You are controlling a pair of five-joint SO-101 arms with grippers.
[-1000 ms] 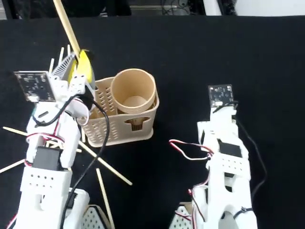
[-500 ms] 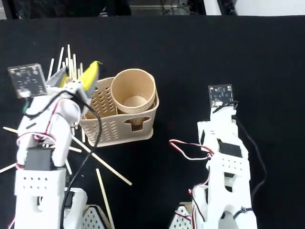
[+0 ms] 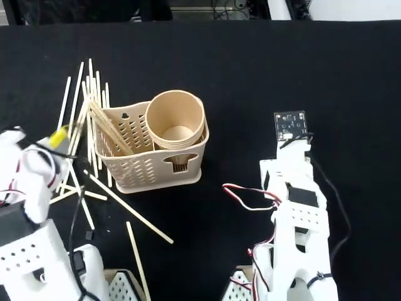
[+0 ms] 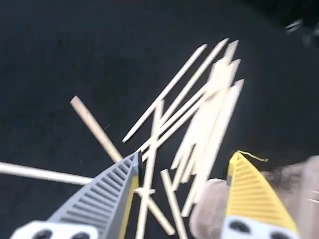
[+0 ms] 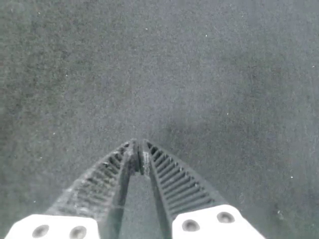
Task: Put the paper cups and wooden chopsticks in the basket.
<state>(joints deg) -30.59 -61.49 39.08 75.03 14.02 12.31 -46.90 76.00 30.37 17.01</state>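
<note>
Left pincer (image 4: 186, 157) of mine hangs over the loose chopsticks (image 3: 84, 106) fanned on the tabletop (image 3: 282, 63) just left of the basket (image 3: 150, 166), and I judge the step in hand to be drawing back after letting go of sticks at the basket. To pick up another stick well I would single out one that lies clear of the heap, come down with the jaws across its length, not along it, and close near its middle so it does not tip once lifted. The crossed sticks under me are a poor choice, since pinching there may drag neighbours along. To drop it, I would tilt the stick tip-down into the basket's left part, where a few already lean.

As for the pincer, it is spread wide and carries nothing. Several sticks run through the gap between its jaws in my wrist view, but I cannot tell whether either jaw touches them. My right pincer (image 5: 138, 149) is pressed together, empty, over bare tabletop well to the right. The cups (image 3: 175, 119) sit stacked in the basket's right part, and more sticks lie scattered on its near side.
</note>
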